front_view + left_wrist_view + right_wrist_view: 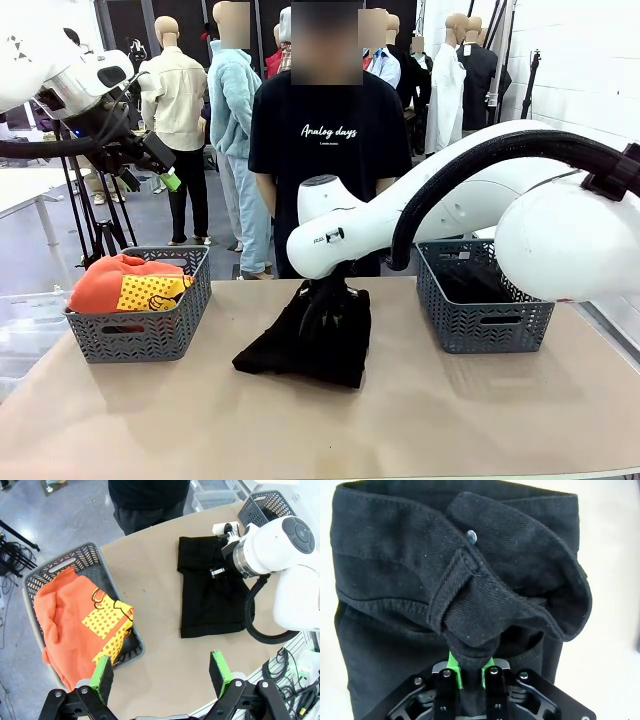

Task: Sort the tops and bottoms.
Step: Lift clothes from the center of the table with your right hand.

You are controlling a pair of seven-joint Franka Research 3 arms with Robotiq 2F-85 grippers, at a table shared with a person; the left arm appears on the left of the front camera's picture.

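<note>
**Right fingers pinched on the waistband of the black garment at table centre**

My right gripper has its green pads nearly together, with a bunched fold of the black bottoms squeezed between them. The pinch sits at the waistband end, just below a small pale button. The cloth is a thick twill, soft and limp. I judge that it will hang and unfold when raised, with moderate weight and no risk of breakage. The doubled waistband seam is the firmest place to hold, since a thin single layer might slide out.

My left gripper hangs high with its fingers spread wide and nothing between them.

The right wrist view gives the weave, the seam and the pinch itself. The left wrist view, from above, gives the layout: the bottoms lie flat on the table, and the orange top fills the left basket. The front view adds the right basket, which holds dark cloth, and the person standing at the far side.
</note>
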